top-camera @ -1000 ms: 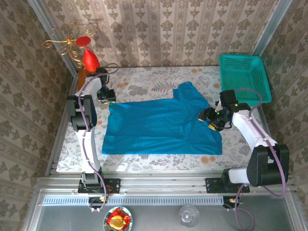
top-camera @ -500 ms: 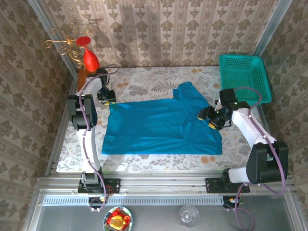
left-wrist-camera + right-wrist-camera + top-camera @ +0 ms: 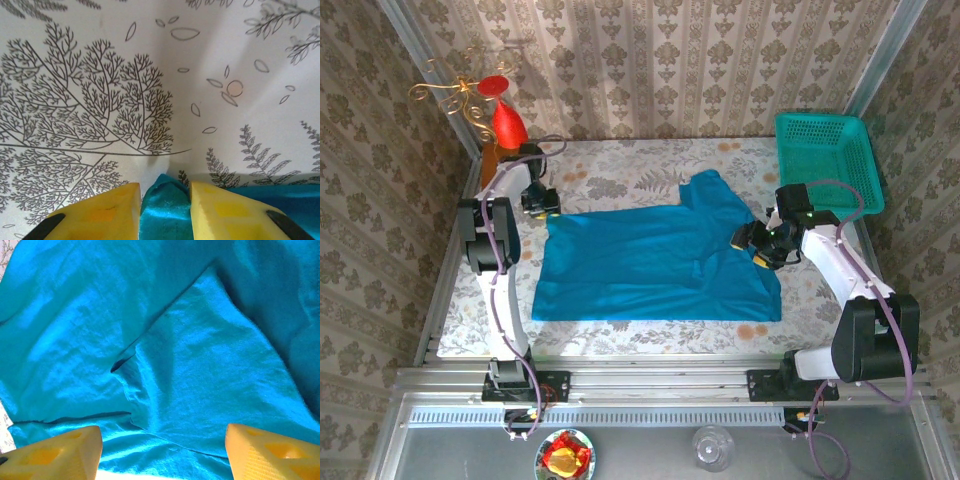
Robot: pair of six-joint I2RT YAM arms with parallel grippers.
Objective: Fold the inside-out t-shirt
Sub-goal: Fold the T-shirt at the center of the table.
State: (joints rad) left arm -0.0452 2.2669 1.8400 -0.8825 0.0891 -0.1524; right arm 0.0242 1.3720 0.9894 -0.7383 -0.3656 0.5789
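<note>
The teal-blue t-shirt [image 3: 655, 260] lies spread across the middle of the table, one sleeve pointing toward the back. My left gripper [image 3: 545, 208] sits at the shirt's far left corner. In the left wrist view its yellow fingers [image 3: 105, 210] are part open on either side of the t-shirt's corner just above the tablecloth. My right gripper [image 3: 752, 247] hovers over the shirt's right edge. In the right wrist view the t-shirt [image 3: 200, 370] lies creased below my right gripper [image 3: 162, 450], whose jaws stand wide apart with only flat cloth between them.
A green mesh basket [image 3: 825, 160] stands at the back right corner. A red vase and gold ornament [image 3: 505, 120] stand at the back left. The floral tablecloth [image 3: 620, 175] shows behind the shirt. A bowl [image 3: 565, 455] and a glass [image 3: 712, 445] sit near the front rail.
</note>
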